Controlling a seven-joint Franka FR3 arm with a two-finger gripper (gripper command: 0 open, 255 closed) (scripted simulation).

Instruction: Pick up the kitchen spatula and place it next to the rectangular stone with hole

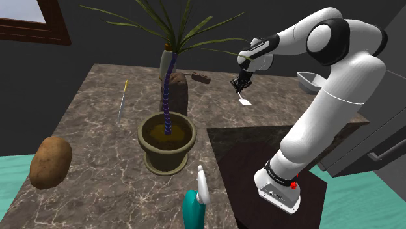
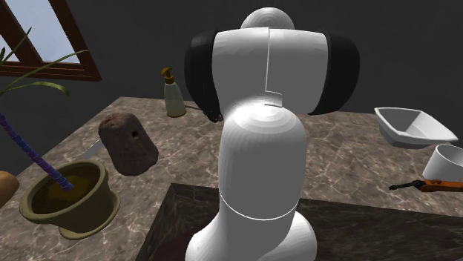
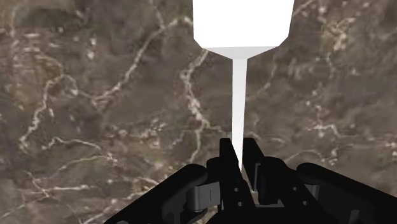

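My black gripper [image 1: 242, 83] hangs over the far side of the marble counter [image 1: 97, 136], shut on the thin handle of a white spatula [image 1: 244, 100]. The blade points down below the fingers. In the wrist view the fingers [image 3: 229, 154] clasp the handle, and the wide white blade of the spatula [image 3: 242, 22] stretches out ahead of the gripper [image 3: 240, 151] over the marble. The brown rectangular stone with a hole [image 2: 127, 143] stands on the counter; it is the stone [image 1: 180, 91] behind the plant stem, to the shoulder view's left of the gripper.
A potted plant [image 1: 167, 140] with a purple stem stands mid-counter. A potato [image 1: 50, 161], a teal spray bottle [image 1: 195, 205], a thin yellow-tipped tool [image 1: 122, 97] and a soap bottle [image 2: 174, 95] are around it. A white tub [image 2: 412, 126], a cup [image 2: 449, 163] and an orange-handled tool [image 2: 427, 185] lie on the second exterior view's right.
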